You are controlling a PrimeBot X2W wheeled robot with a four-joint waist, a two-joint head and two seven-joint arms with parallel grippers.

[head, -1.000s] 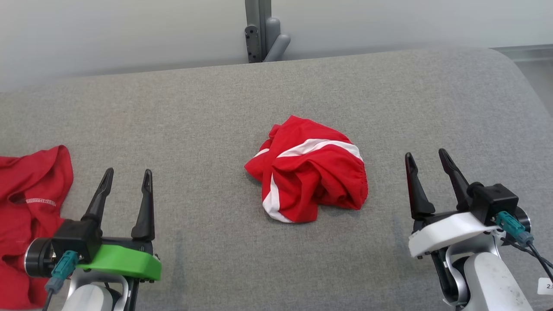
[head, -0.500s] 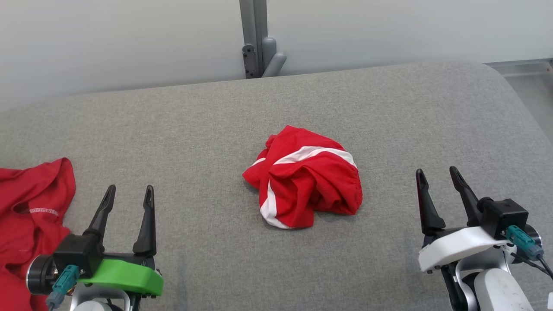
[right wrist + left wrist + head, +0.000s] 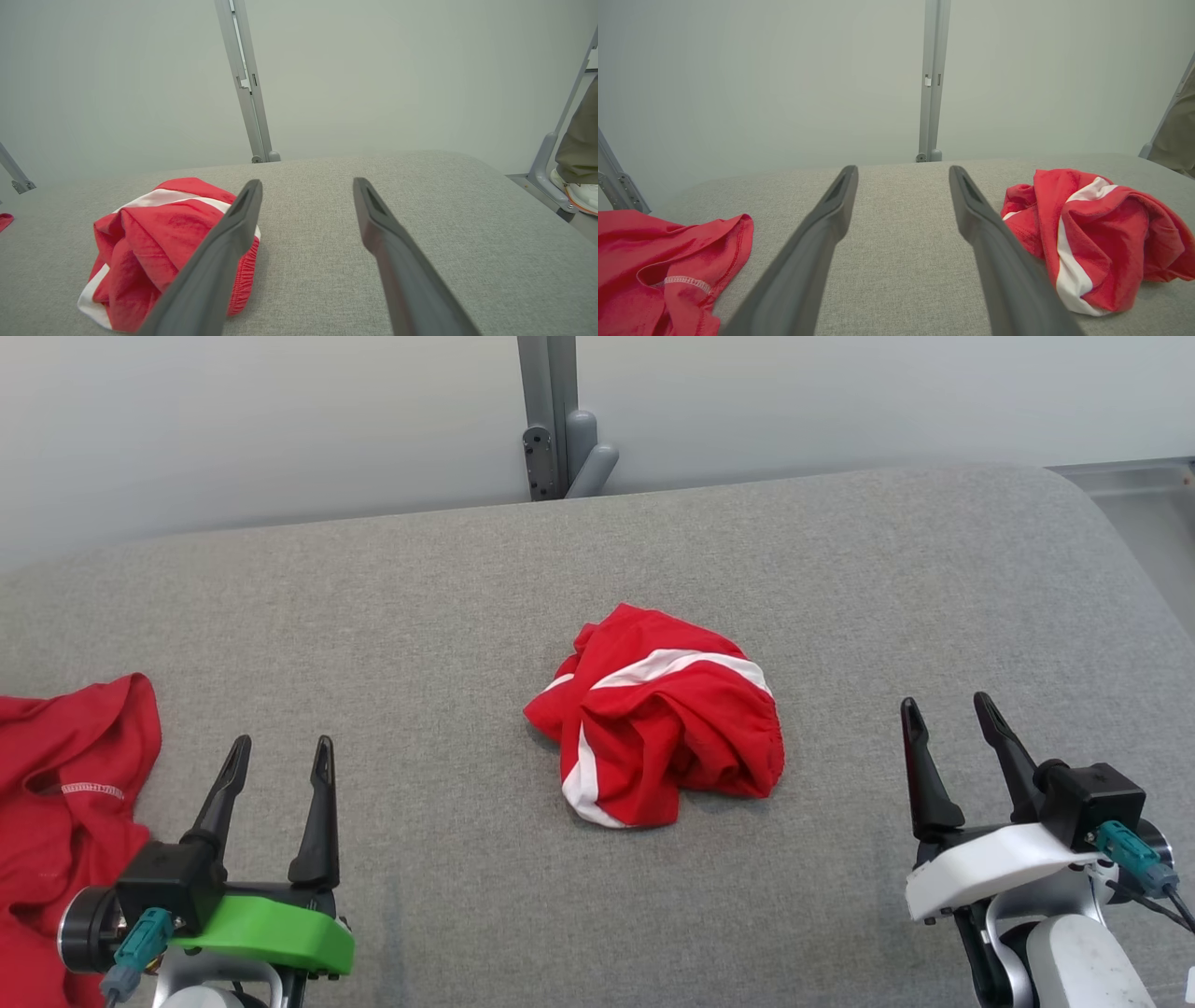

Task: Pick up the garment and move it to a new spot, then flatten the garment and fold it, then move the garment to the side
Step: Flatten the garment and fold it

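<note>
Camera shift only, we note: garment crumpled, untouched between left gripper and right gripper, both wide, empty; pickup not begun.

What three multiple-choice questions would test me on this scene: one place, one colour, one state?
1. Where is the striped garment?
A) between the left gripper and right gripper
B) on the floor
C) in a basket

2. Its stripe is:
A) blue
B) white
C) black

3. The grippers are:
A) holding the garment
B) shut, empty
C) open, empty

Answers: A, it lies on the table, apart from both grippers. B, white bands cross the red cloth. C, both sets of jaws stand spread with nothing between them.
</note>
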